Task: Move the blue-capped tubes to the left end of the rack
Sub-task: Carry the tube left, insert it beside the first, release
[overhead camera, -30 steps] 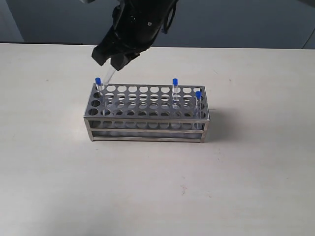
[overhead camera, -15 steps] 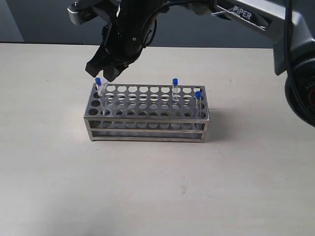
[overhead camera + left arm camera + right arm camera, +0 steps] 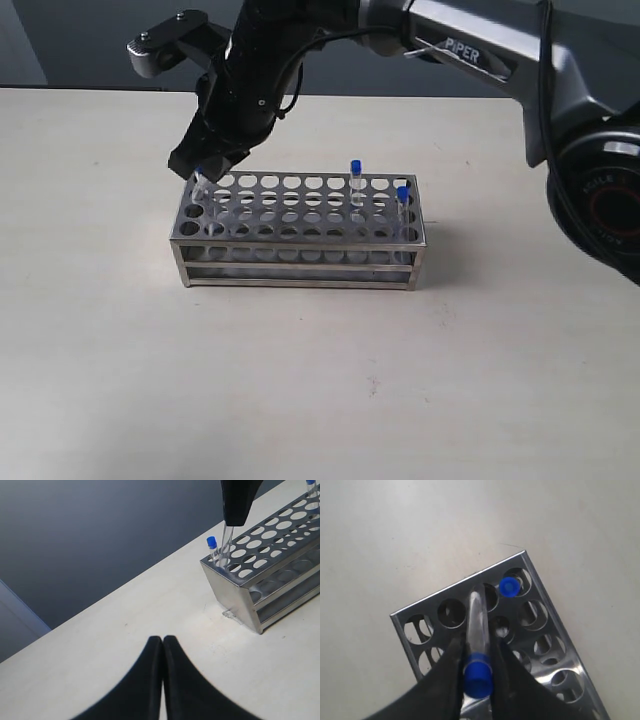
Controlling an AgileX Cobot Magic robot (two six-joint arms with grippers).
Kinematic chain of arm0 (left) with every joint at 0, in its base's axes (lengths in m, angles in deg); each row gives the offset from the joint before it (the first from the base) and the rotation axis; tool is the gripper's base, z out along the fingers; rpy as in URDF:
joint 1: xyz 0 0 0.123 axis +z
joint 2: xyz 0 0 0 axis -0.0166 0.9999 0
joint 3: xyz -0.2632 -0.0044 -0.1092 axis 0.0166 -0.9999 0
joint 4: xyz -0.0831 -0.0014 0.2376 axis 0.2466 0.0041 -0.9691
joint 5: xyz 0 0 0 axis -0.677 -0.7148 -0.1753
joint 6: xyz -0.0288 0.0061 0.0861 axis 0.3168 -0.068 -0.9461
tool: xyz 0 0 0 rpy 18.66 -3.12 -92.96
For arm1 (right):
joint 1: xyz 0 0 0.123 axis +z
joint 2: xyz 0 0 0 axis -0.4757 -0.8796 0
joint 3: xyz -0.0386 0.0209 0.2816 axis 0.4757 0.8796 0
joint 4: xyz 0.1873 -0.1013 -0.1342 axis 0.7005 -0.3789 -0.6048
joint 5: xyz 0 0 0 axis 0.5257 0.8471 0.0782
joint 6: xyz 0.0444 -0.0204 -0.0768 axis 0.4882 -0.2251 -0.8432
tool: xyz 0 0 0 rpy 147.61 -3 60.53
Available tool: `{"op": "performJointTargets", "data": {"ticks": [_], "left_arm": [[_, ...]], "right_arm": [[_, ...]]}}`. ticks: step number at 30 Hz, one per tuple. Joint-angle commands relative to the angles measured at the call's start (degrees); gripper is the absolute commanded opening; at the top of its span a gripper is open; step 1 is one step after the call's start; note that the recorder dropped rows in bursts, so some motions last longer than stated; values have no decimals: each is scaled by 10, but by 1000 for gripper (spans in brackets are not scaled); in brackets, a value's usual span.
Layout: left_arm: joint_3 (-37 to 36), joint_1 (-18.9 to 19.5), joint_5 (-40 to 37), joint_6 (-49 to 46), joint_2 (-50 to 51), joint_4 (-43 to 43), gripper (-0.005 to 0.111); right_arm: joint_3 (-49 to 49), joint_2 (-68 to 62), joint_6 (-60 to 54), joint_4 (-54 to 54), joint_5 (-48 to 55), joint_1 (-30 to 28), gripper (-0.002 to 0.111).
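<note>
While clamping one blue-capped tube (image 3: 476, 620) in the right tool (image 3: 478, 646), held its tip at a left-end hole of the rack (image 3: 300, 255) beside one seated tube (image 3: 508, 586). Had yet to shift two right-end tubes (image 3: 402, 205). Found left tool (image 3: 163, 641) closed.

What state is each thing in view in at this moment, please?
right gripper: shut on the held tube
held tube: tilted, lower end at a hole by the rack's left end, not yet seated
seated tube: standing in a left-end corner hole
middle-right tube: upright in a hole, not yet moved
far-right tube: upright in a hole, not yet moved
rack: upright, most holes empty
left gripper: shut, holding nothing
</note>
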Motion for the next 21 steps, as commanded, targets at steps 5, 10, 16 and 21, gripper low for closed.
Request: {"op": "performJointTargets", "data": {"ticks": [5,10,16,21], "left_arm": [[3,-2,4,3,2,10,1],[3,-2,4,3,2,10,1],[3,-2,4,3,2,10,1],[3,-2,4,3,2,10,1]], "right_arm": [[-3,-8,-13,13,-26,7,-1],[-3,-20,-13,8,-40,8,-1],[-3,-25,-13,10,-72,14,-1],[-3,-50,-13,13,-67,19,-1]]}}
